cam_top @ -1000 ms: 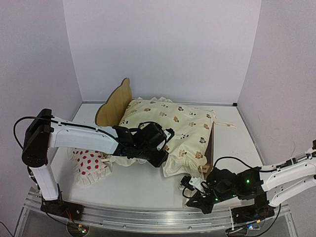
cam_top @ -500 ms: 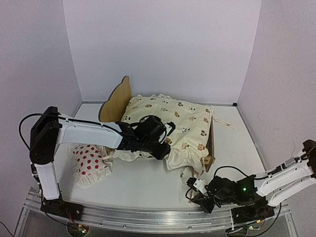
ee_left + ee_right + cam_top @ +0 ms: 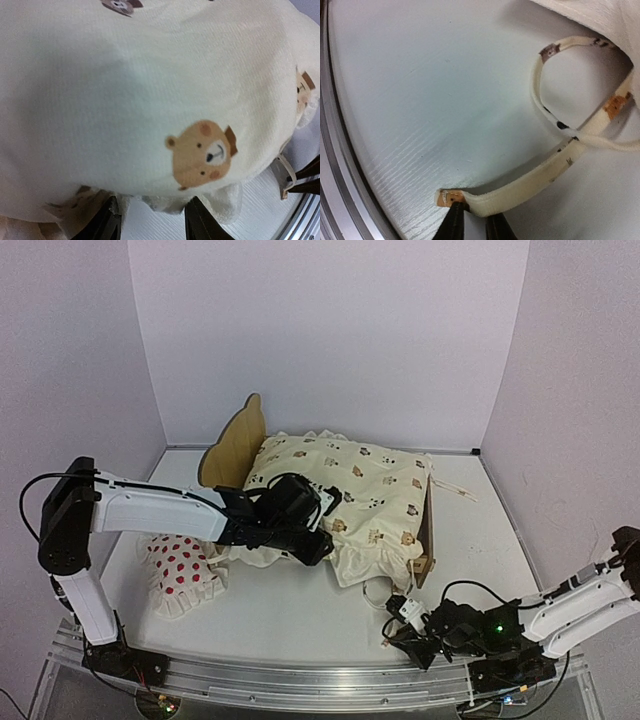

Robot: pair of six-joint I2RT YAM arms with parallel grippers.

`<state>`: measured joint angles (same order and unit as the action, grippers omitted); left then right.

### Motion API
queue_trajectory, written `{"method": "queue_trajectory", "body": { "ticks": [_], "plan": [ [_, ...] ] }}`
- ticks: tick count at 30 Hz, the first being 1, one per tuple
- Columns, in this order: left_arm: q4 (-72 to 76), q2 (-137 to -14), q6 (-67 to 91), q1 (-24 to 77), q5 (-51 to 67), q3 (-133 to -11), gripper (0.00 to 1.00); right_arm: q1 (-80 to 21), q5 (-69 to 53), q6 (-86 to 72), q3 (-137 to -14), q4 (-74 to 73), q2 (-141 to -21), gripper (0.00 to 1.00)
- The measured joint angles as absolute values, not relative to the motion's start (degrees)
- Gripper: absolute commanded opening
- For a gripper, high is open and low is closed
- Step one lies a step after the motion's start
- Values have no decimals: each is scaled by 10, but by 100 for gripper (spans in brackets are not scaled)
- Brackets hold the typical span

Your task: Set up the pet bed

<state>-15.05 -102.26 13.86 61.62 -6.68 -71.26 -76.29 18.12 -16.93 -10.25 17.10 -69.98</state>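
The pet bed [image 3: 235, 445] lies across the middle of the table, its scalloped headboard at the left and its footboard [image 3: 432, 525] at the right. A cream bear-print quilt [image 3: 360, 490] covers it. My left gripper [image 3: 318, 540] sits at the quilt's near edge. In the left wrist view the quilt [image 3: 150, 75] fills the picture, and its bunched ruffle spans my left gripper's [image 3: 152, 202] half-closed fingers. My right gripper [image 3: 395, 615] is low near the front edge. Its jaws [image 3: 474, 207] stand a sliver apart, and the end of the quilt's tie strap [image 3: 555, 170] rests on their tips.
A white pillow with red dots [image 3: 180, 570] lies at the front left, beside the left arm. An aluminium rail [image 3: 300, 675] runs along the near table edge, close in front of my right gripper. White walls close in the back and both sides.
My right gripper moved down toward the table with the strap, then parted its jaws slightly. My left gripper shifted slightly toward the back with the quilt edge, and the bed swung a little.
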Motion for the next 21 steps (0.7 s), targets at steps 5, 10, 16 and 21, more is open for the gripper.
{"method": "queue_trajectory", "body": {
  "ticks": [5, 10, 16, 21],
  "plan": [
    [-177, -1010, 145, 641, -56, -708, 44, -763, 190, -172, -69, 156, -619, 38],
    [-195, -1010, 150, 663, -51, -708, 45, -763, 195, -175, -59, 124, -536, 44],
    [-210, -1010, 151, 687, -45, -708, 44, -763, 227, -181, -60, 69, -472, 52],
    [-207, -1010, 160, 706, -35, -708, 43, -763, 287, -203, -77, 16, -452, 58]
  ]
}}
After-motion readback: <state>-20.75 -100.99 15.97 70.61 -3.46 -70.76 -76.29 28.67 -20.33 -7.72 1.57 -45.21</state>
